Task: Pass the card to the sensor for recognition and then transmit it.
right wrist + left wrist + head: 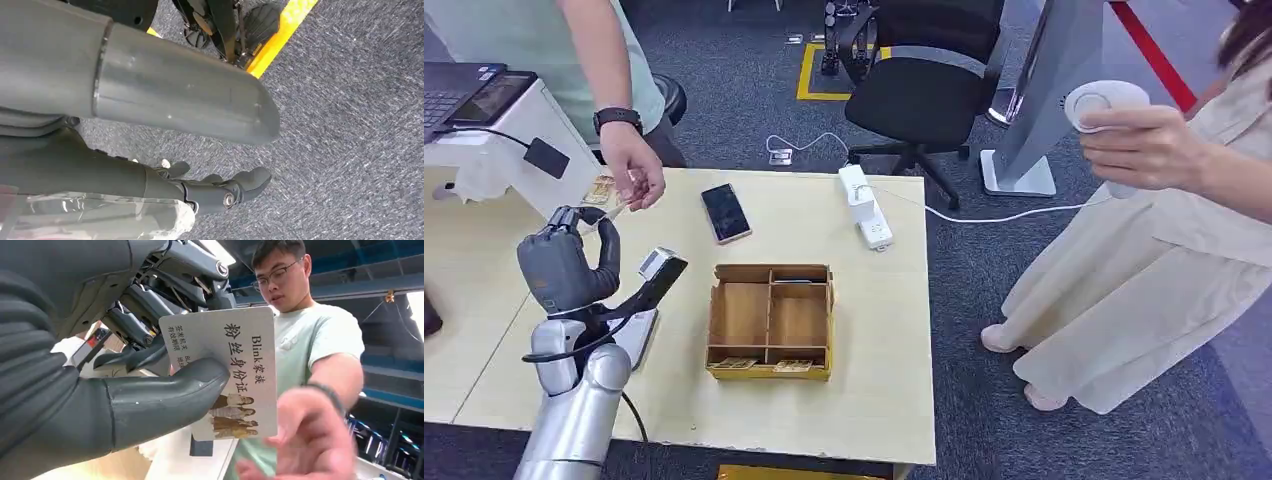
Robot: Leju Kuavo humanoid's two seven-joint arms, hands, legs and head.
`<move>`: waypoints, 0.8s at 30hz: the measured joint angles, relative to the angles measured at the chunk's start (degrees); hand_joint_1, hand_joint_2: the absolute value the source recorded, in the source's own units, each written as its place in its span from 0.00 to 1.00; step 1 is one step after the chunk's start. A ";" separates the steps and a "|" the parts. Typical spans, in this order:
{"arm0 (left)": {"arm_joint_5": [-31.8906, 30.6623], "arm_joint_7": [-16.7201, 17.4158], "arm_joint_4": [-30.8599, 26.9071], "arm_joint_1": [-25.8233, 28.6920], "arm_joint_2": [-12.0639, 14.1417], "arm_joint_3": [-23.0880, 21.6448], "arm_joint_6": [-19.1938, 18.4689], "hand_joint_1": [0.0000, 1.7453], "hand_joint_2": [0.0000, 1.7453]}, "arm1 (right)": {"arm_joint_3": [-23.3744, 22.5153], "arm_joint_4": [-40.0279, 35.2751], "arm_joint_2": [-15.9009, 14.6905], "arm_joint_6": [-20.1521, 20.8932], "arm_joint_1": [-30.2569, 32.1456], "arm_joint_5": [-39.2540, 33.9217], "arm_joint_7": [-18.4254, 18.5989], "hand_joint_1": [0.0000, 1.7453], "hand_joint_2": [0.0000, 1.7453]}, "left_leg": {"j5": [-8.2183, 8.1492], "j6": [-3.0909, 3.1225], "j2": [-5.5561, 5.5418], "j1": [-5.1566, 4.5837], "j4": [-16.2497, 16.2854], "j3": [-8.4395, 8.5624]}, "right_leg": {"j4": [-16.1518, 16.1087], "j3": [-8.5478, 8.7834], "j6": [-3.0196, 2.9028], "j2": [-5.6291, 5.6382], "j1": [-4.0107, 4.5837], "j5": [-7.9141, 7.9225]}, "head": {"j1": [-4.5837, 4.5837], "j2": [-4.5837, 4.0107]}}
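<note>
left hand (564, 262): raised over the left side of the pale wooden table (879, 400), thumb and fingers clamped on the card
card: white printed card with black Chinese text and a small photo (235, 360), pinned under the thick grey thumb (165, 400), upright in the wrist view
person's hand (634, 175): dark watch on the wrist, reaching toward the card, just beside the left hand; blurred close-up (305, 440) in the wrist view
sensor: flat white device on the table (659, 268), just beside the left wrist
right hand (220, 192): hangs over grey carpet (350, 125), fingers loosely curled, holding nothing
tray: brown compartmented wooden box (770, 320) mid-table, cards in its near slots
other: black smartphone (725, 212); white power strip (865, 206)
</note>
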 joint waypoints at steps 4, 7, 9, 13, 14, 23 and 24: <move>1.20 0.07 0.00 0.16 0.00 0.00 0.00 1.00 1.00 | 0.00 0.00 0.00 -0.04 0.01 -0.11 0.00 0.00 0.00 | 0.00 0.00 0.00 0.00 0.00 0.00 | 0.00 0.00 0.00 0.00 0.00 0.00 | 0.00 0.02; 3.08 1.06 0.28 0.19 0.04 -0.02 0.00 1.00 1.00 | 0.00 0.00 -0.02 -0.07 0.03 -0.28 0.00 0.00 0.00 | 0.00 0.00 0.00 0.00 0.00 0.01 | 0.00 0.00 0.00 0.00 0.00 0.00 | 0.00 0.02; 3.94 1.55 0.46 0.22 0.13 -0.13 -0.02 1.00 1.00 | 0.00 0.00 -0.02 -0.07 0.04 -0.37 0.00 0.00 0.00 | 0.00 0.00 0.00 0.00 0.00 0.01 | 0.00 -0.01 0.00 0.00 0.00 0.00 | 0.00 0.02; 14.69 3.50 0.77 0.21 1.27 -1.79 -1.85 1.00 1.00 | -0.02 0.00 -0.02 -0.15 0.12 -1.16 0.00 0.00 0.00 | 0.00 0.00 0.00 0.00 0.00 0.01 | 0.00 -0.01 0.00 0.00 0.00 0.00 | 0.00 0.02; 16.92 3.45 0.81 0.21 1.44 -2.10 -2.43 1.00 1.00 | -0.02 0.00 -0.02 -0.17 0.16 -1.16 -0.02 0.00 0.00 | 0.00 0.00 0.00 0.01 0.00 0.01 | 0.00 -0.01 0.00 0.00 0.01 0.00 | 0.00 0.00; 28.99 4.76 1.18 0.03 3.15 -3.94 -9.38 1.00 1.00 | -0.02 0.00 -0.02 -1.01 0.26 -2.06 0.02 0.00 0.00 | 0.00 0.00 0.01 0.01 0.00 0.01 | 0.00 -0.01 0.00 0.01 0.01 0.00 | 0.00 0.02; 31.09 4.98 1.35 -0.05 3.43 -4.13 -10.54 1.00 1.00 | -0.04 0.00 -0.02 -1.05 0.25 -2.30 0.02 0.00 0.00 | 0.00 0.00 0.01 0.01 0.00 0.01 | 0.00 -0.01 0.00 0.01 0.01 0.00 | 0.00 0.00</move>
